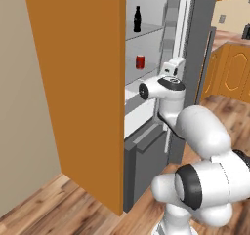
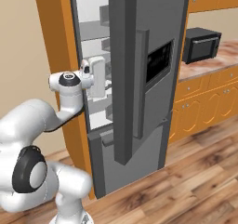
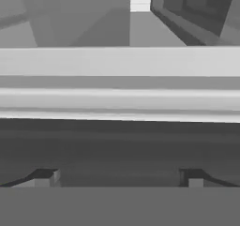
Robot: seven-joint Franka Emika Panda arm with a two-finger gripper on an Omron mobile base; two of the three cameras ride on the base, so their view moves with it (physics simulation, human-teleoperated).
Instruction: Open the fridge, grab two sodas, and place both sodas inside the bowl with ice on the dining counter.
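The fridge [image 2: 158, 28] stands with its door [image 2: 123, 79] swung open, showing pale grey shelves. A slim black soda bottle [image 1: 137, 19] stands on an upper shelf. A small red soda can [image 1: 140, 62] stands on the shelf below it. My white hand [image 1: 174, 67] reaches into the opening, to the right of the can and slightly lower. In the hand view my gripper [image 3: 118, 178] is open, fingertips [image 3: 44, 177] wide apart with nothing between them, facing the open door's pale inner rim [image 3: 120, 84]. The bowl with ice and the dining counter are out of view.
The fridge's orange side casing [image 1: 73, 83] rises at my left, and the open door's edge stands just right of my hand [image 2: 96, 76]. A grey freezer drawer [image 1: 146, 156] sits below. A black microwave [image 2: 201, 44] sits on a wall counter [image 2: 209, 65] with orange cabinets. The floor is wood.
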